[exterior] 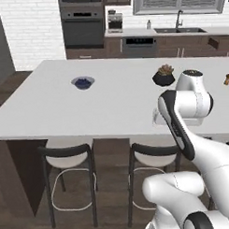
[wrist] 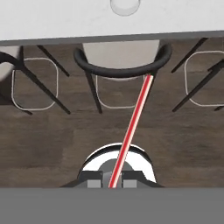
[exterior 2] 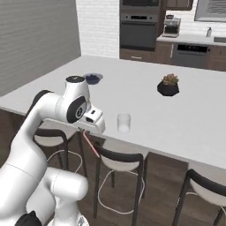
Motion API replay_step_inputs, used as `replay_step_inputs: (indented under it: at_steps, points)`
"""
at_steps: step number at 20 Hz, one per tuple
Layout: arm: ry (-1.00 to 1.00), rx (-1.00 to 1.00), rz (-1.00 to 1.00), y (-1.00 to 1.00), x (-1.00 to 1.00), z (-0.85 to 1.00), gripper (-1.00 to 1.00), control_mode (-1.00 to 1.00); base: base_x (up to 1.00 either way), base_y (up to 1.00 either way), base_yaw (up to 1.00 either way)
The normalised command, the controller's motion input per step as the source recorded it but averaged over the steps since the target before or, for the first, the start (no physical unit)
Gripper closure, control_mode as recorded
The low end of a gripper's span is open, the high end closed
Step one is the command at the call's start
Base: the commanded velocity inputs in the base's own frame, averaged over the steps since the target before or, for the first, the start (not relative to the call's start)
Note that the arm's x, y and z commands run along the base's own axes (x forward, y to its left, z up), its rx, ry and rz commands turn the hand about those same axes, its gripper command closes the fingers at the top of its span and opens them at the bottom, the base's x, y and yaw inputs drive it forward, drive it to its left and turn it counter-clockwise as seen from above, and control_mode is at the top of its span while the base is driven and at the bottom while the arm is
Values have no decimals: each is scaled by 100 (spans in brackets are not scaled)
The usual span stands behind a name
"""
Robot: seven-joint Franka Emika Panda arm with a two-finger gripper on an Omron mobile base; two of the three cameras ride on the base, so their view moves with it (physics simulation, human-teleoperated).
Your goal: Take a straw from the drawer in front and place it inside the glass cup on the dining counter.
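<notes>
— What's the biggest thing near the hand?

— The dining counter, white top on a dark base. The gripper hangs just outside its near edge, above the floor, with the black-backed stools below and ahead of the fingers.

— And the fingers themselves, open or shut?

— Pinched almost together. In the hand view the two dark fingertips sit side by side with only the straw between them, so the gripper is clamped on the straw's end.

— Which way does the straw point?

— Its long axis runs straight out from the fingers. From the right base view the straw slants downward and a bit towards the counter side, pink-red against the dark floor. Through the hand camera it stretches away from the fingertips, leaning slightly right, with its far tip over the curved back of the middle stool.

— Where's the glass cup?

— The glass cup stands upright on the counter near its front edge, beyond the fingers and lower than them, apart from the straw. A black pot with a succulent and a grey bowl of berries sit farther back.
</notes>
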Motion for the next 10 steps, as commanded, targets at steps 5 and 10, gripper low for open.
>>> replay_step_inputs:
  at_steps: [5,10]
  points:
    - [0,0,0,0,0,0,100,100,72,30,-30]
    - [0,0,0,0,0,0,100,100,98,18,-24]
